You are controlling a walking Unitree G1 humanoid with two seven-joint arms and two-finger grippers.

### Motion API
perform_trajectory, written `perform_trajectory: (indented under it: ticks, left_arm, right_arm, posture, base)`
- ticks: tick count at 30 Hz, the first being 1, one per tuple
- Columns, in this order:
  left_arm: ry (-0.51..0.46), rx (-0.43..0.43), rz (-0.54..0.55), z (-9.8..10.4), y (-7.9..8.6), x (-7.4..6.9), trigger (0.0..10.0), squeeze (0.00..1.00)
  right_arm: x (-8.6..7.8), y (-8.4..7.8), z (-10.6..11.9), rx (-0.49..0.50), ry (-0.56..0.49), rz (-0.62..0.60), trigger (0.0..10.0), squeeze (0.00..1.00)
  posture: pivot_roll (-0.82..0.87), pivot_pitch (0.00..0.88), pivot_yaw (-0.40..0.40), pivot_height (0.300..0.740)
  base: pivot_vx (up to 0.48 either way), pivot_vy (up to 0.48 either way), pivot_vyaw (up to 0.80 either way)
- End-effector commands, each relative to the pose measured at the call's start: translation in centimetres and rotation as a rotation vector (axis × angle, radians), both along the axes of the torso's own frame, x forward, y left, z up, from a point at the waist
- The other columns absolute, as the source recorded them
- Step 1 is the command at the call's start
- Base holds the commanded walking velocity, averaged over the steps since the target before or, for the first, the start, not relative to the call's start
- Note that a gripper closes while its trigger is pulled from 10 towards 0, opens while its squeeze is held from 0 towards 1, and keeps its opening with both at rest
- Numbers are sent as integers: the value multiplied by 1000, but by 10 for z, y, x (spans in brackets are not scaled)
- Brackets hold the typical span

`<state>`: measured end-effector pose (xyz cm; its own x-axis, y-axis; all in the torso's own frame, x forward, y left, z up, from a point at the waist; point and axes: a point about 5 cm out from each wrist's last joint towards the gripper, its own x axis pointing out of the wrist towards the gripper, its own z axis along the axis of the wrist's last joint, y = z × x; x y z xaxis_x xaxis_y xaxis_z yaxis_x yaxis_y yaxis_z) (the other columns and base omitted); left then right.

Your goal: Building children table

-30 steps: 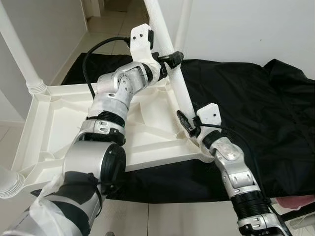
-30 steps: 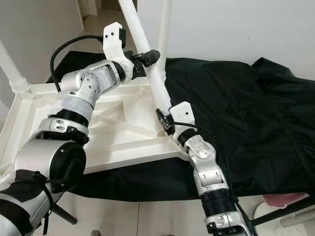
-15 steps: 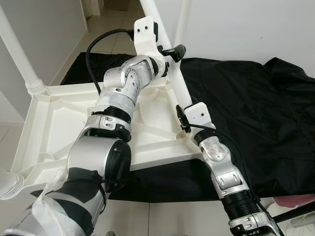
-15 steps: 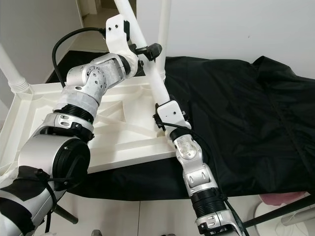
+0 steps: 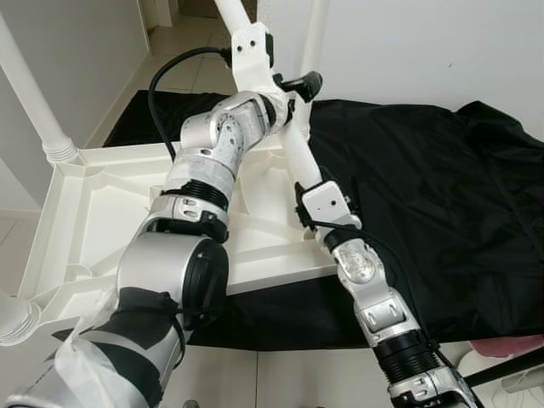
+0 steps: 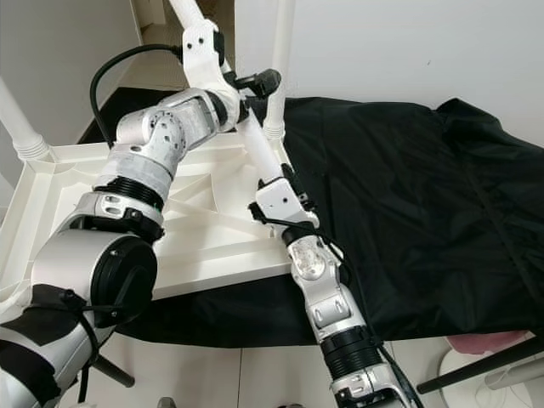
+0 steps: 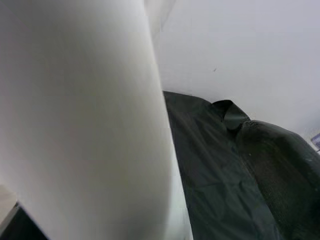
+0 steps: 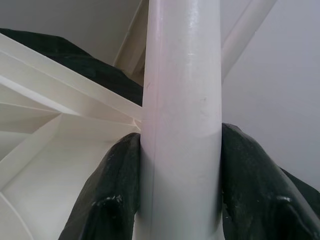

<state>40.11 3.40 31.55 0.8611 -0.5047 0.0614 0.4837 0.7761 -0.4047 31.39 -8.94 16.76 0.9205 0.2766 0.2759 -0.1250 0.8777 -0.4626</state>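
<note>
Upturned white children's table (image 5: 102, 221) on black sheet (image 5: 442, 195), right tool (image 8: 182, 200) clamped low on tilted white leg (image 5: 293, 140), left tool (image 5: 293, 89) open at same leg higher

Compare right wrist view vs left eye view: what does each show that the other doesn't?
Right wrist view alone shows the right claw's two black fingers pressed against opposite sides of the white table leg, seen close.

Left eye view alone shows the wider layout: the left claw open at the same leg higher up, the upturned white tabletop, another leg standing at its far left corner, and both silver arms.

Both show the white leg, the ribbed underside of the tabletop, the black cloth and the white wall.
</note>
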Motion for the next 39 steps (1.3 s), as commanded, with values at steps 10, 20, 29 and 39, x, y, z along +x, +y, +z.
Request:
perform_trajectory:
  ticks: [10,20,29,39]
  left_arm:
    - [-81,-27,-23,14,3,-3,10000,0]
    - [-94,-30,23,14,10,-1,0,0]
    - [-119,-40,-28,17,7,-4,10000,0]
    - [-231,-94,-218,27,-3,-20,10000,0]
  right_arm:
    - [1,-7,4,41,-16,-1,10000,0]
    - [2,-11,3,4,-28,-8,10000,0]
    - [-2,-15,8,54,-35,25,10000,0]
    - [-4,-23,18,166,17,183,10000,0]
  posture:
    - [-43,0,-26,740]
    - [-40,0,-18,740]
    - [-51,0,-13,740]
    - [-54,0,-14,740]
  base:
    - [0,0,0]
    - [0,0,0]
    - [0,0,0]
    - [0,0,0]
